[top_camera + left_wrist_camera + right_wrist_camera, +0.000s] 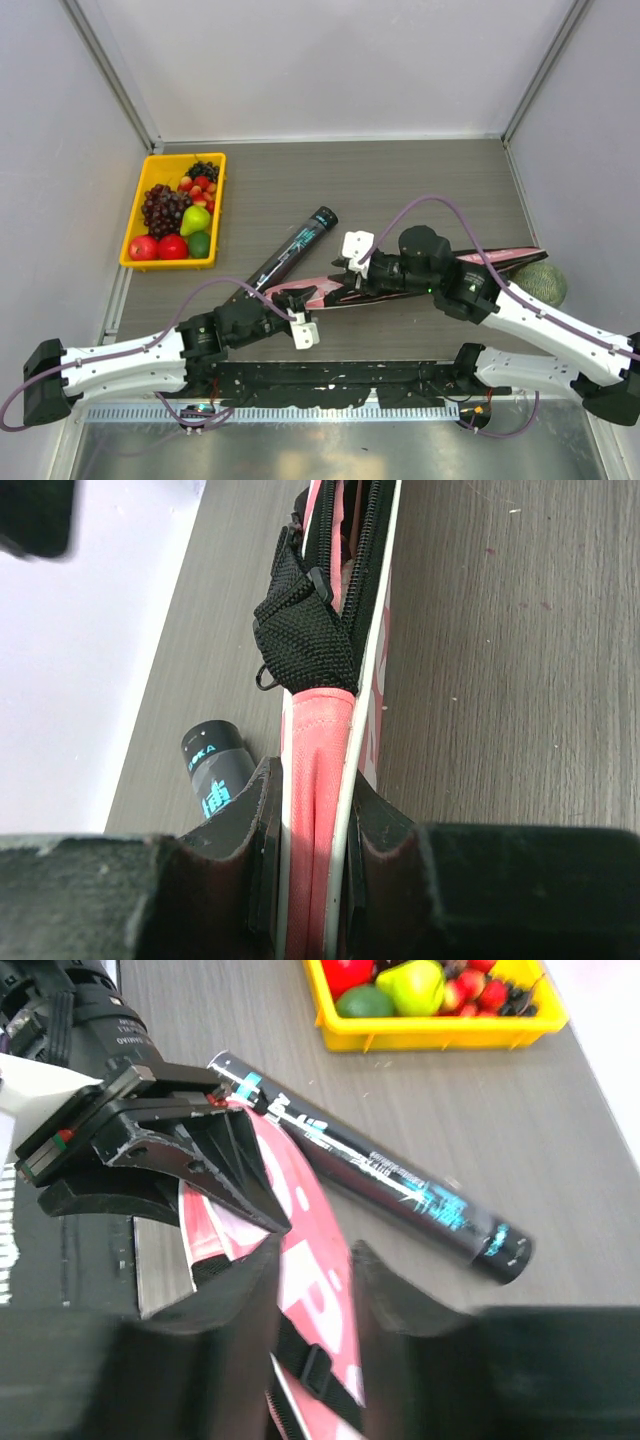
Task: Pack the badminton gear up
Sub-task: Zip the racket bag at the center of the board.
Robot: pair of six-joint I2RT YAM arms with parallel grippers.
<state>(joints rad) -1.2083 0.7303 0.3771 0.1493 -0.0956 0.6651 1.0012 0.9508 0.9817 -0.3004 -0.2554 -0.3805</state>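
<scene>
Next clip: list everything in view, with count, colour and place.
Pink racket-shaped fabric bag: one, pink with black zip, mid-table.
Long dark cylindrical tube: one, black with teal print, diagonal by the bag's narrow end.
Yellow plastic tray: one, far left.
Mixed fruit: several, red, green, purple, in the tray.
Green netted ball: one, right side by the bag's wide end.
Grey wood-grain table: one, beneath everything.
Left claw: one, black, clamped on the bag's narrow end.
Right claw: one, black, opening just above the bag.
</scene>
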